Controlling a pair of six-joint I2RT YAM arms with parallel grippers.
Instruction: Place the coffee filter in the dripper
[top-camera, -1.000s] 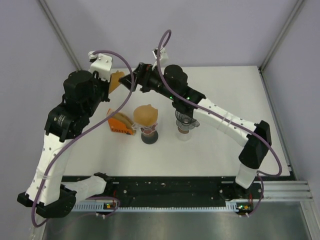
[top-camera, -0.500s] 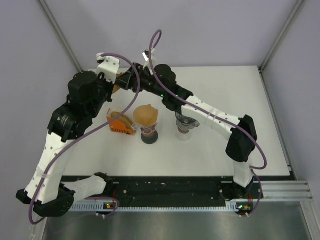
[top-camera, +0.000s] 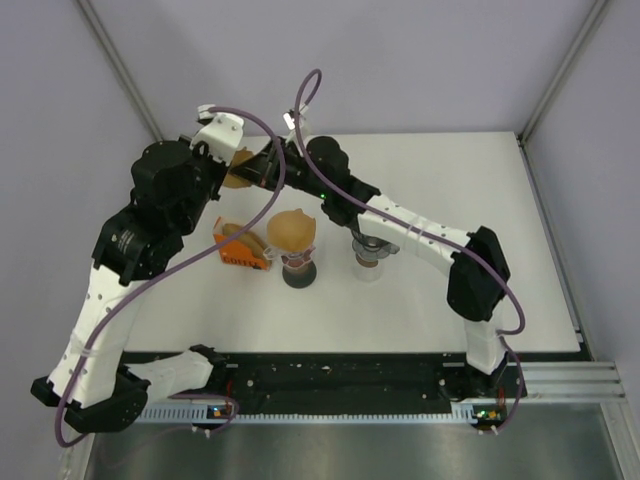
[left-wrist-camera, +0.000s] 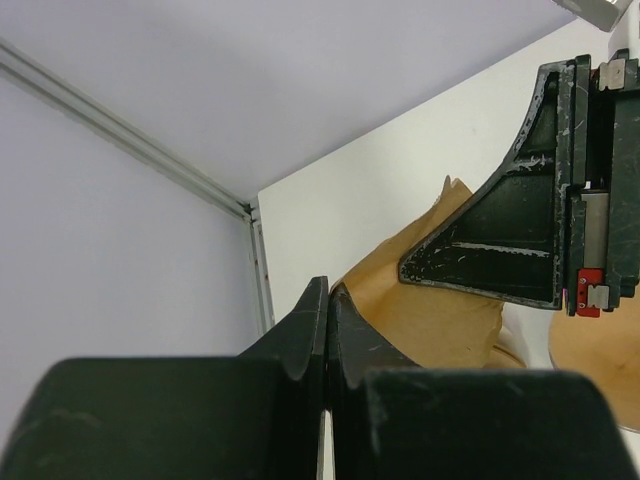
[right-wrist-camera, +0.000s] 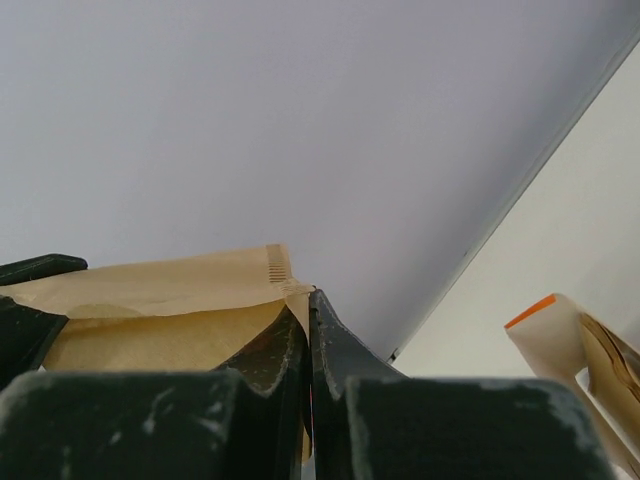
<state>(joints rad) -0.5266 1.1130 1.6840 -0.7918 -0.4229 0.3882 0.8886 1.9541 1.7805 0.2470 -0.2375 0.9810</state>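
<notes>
Two closed grippers share one coffee filter (left-wrist-camera: 430, 325), aloft over the table's (top-camera: 480, 200) back left: left gripper (left-wrist-camera: 327, 292) pinching one edge, right gripper (right-wrist-camera: 307, 300) the seam. Ease them apart gently to open it untorn, then carry it right to the dripper (top-camera: 369, 260).

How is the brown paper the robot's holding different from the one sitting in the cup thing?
The held filter is pinched by the left gripper and right gripper, up off the table; the seated filter rests in the dripper, touched by nothing. The held filter looks flat; the seated filter is puffed open. Both are brown paper.
</notes>
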